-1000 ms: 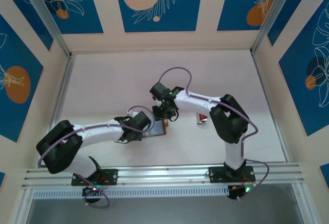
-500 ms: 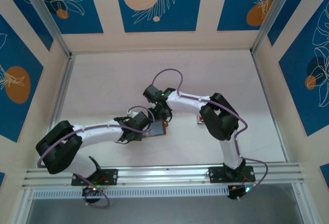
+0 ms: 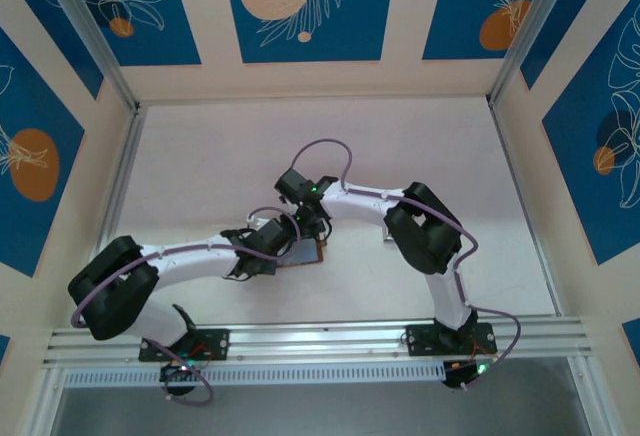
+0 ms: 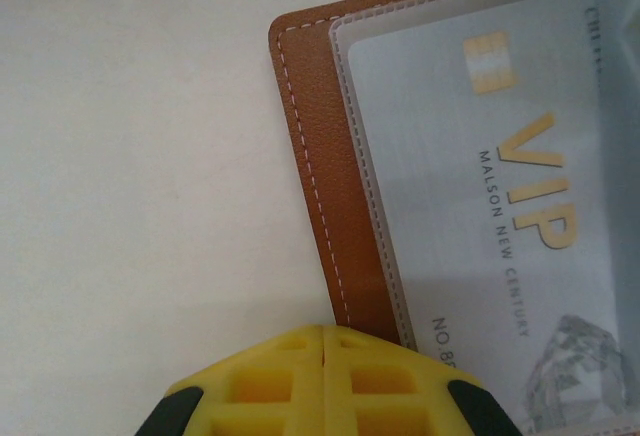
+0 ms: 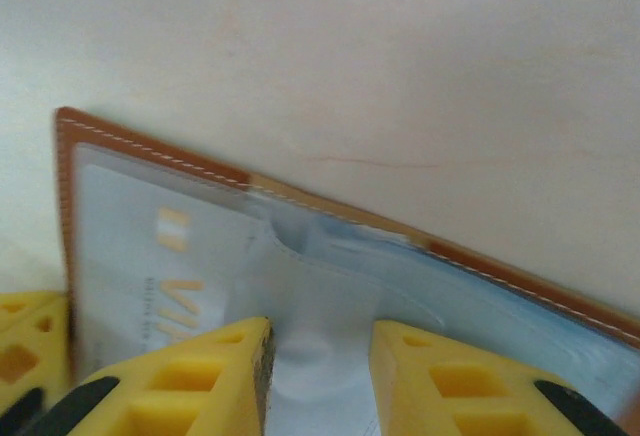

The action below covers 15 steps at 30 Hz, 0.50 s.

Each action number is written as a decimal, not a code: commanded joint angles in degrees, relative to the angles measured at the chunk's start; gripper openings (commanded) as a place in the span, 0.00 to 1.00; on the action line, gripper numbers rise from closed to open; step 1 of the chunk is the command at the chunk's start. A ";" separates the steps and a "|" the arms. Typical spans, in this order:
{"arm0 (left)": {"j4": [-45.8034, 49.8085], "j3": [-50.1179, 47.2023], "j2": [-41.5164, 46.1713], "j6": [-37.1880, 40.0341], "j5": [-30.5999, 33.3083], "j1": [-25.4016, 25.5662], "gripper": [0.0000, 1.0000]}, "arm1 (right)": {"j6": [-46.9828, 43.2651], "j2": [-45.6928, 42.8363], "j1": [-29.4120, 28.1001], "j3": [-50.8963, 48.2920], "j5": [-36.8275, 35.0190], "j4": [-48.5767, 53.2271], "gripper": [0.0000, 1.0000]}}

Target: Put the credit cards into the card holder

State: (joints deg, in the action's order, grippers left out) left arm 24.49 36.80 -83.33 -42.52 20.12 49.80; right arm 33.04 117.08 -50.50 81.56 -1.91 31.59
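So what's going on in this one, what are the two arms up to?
Both arms meet over the card holder, which lies open and flat in the middle of the table. The left gripper is shut and sits at the holder's brown edge, apparently pinning it down. The right gripper, jaws apart, is low over the clear pockets; whether it touches them is unclear. A silvery VIP card is already inside one sleeve.

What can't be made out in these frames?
- Top external: flat reddish-brown leather card holder mostly under both arms, too small for detail.
- Left wrist: number on the silver plastic VIP card cut off by shut yellow left fingers and frame edge.
- Right wrist: blurred; unclear whether yellow right fingers grip a card or the clear sleeve.
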 commanded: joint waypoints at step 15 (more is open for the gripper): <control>-11.46 -4.21 4.80 2.35 -4.87 2.43 0.19 | 6.16 2.54 4.17 -4.61 21.85 -8.58 0.35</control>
State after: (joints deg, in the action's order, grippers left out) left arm 21.26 34.09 -79.50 -41.04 19.99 50.37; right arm 37.95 117.54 -46.30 78.22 15.55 23.03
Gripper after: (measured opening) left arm 0.180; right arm 0.353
